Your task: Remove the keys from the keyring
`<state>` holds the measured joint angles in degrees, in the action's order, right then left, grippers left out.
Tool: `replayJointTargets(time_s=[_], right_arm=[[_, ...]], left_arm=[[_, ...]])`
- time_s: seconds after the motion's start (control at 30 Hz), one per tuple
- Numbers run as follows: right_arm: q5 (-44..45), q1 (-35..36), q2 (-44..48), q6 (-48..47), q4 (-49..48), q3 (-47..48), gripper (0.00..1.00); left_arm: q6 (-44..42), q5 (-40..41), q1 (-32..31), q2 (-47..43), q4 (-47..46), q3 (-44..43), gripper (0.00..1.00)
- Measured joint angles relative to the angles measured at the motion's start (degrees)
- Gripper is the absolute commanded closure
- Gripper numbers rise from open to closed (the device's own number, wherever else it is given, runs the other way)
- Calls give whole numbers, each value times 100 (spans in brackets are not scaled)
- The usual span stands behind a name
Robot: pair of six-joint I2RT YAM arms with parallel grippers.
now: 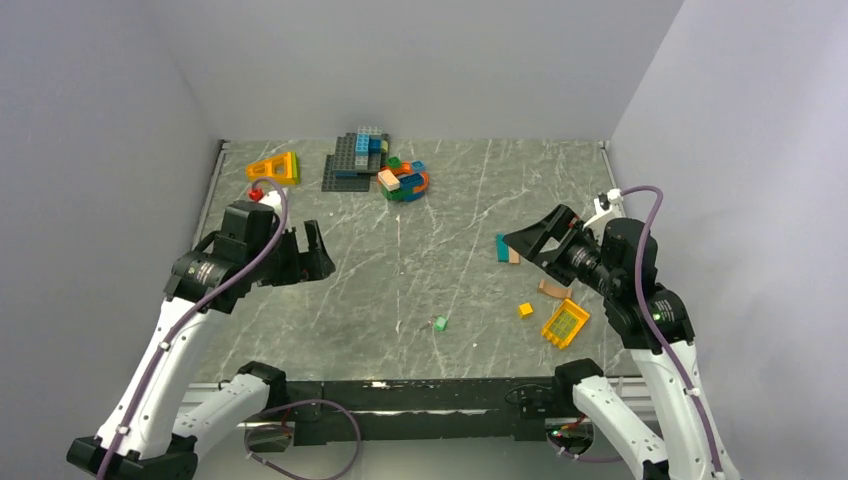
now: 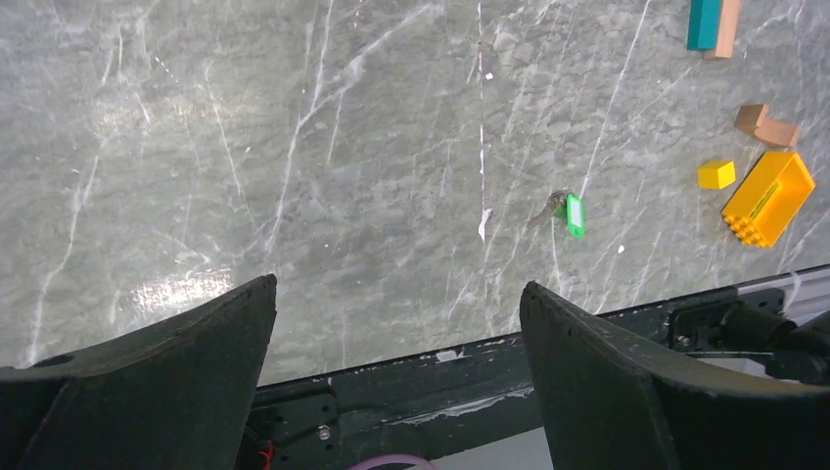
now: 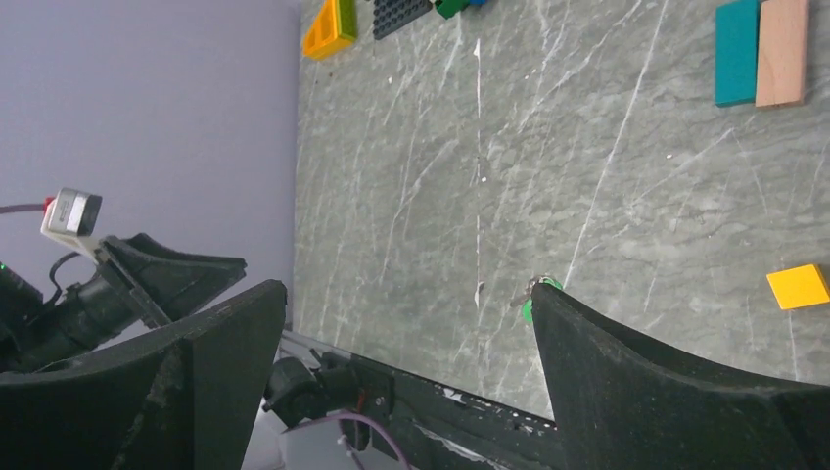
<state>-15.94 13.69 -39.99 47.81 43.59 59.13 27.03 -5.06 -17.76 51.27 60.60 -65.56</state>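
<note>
Keys (image 1: pixel 439 323): lay on table (image 1: pixel 455 215) near front edge, untouched. Left gripper (image 1: pixel 304 258), right gripper (image 1: pixel 537 246): jaws stood apart, empty.

The keys (image 1: pixel 439 323) show as a small bright green piece joined to a dull grey metal part. They lie flat on the desk (image 1: pixel 400 280), left of the small yellow cube (image 1: pixel 525 310) and apart from it.

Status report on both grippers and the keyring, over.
Left gripper open, empty. Right gripper open, empty. Keyring with green tag lies untouched. Yellow cube well apart; nothing in the way.
</note>
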Motion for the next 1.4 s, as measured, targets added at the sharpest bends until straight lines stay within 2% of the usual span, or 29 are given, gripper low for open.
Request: replayJointTargets(time_s=[0.17, 0.33, 0.63, 0.73, 0.9, 1.03, 1.27, 1.4], right_arm=[[153, -4, 293, 297, 24, -249, 0], [57, -11, 697, 686, 179, -988, 0], [-291, -11, 70, 310, 691, -957, 0], [-608, -11, 101, 345, 466, -1163, 3], [-1134, -9, 424, 837, -343, -2218, 5], [-1309, 22, 341, 1088, -776, -2830, 7], [-1202, 470, -546, 1130, -1366, -2942, 7], [-767, 944, -761, 1381, -1478, -2894, 7]], left_arm=[[-79, 446, -551, 0, 13, -197, 2], [-133, 1084, -1224, 22, 33, -479, 2], [-63, 1338, -1626, -28, -31, -170, 2], [-26, 1327, -1751, 7, -26, -83, 2], [96, 1314, -1904, -4, -129, 96, 2], [184, 1239, -1993, -133, -177, 402, 2], [260, 1108, -2109, -468, -221, 817, 2], [256, 1091, -2118, -570, -269, 872, 2]])
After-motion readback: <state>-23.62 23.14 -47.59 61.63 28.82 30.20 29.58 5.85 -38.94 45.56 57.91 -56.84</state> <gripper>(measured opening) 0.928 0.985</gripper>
